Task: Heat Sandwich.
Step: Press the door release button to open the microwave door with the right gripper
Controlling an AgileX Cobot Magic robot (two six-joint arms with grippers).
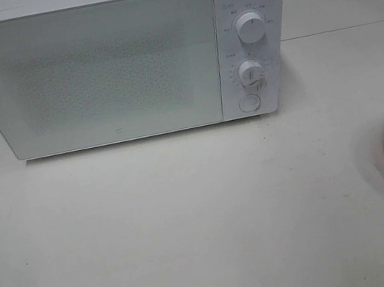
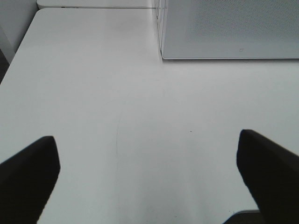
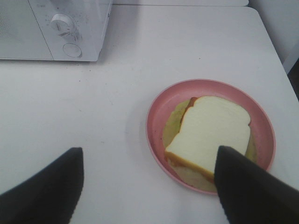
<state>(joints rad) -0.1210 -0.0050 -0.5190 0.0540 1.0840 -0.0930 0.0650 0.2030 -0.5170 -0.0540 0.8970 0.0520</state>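
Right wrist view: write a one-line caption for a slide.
Open right gripper poised near the sandwich on its pink plate, microwave farther back on the white table.

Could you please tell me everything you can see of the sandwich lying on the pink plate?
The sandwich is a small flat stack: a pale white bread slice on top, a red-orange strip of filling showing at its edges, and a yellowish-green layer spreading wider underneath. It lies level inside the round pink plate, narrower than it, on the white table to the right of the microwave. Only the plate visibly touches it.
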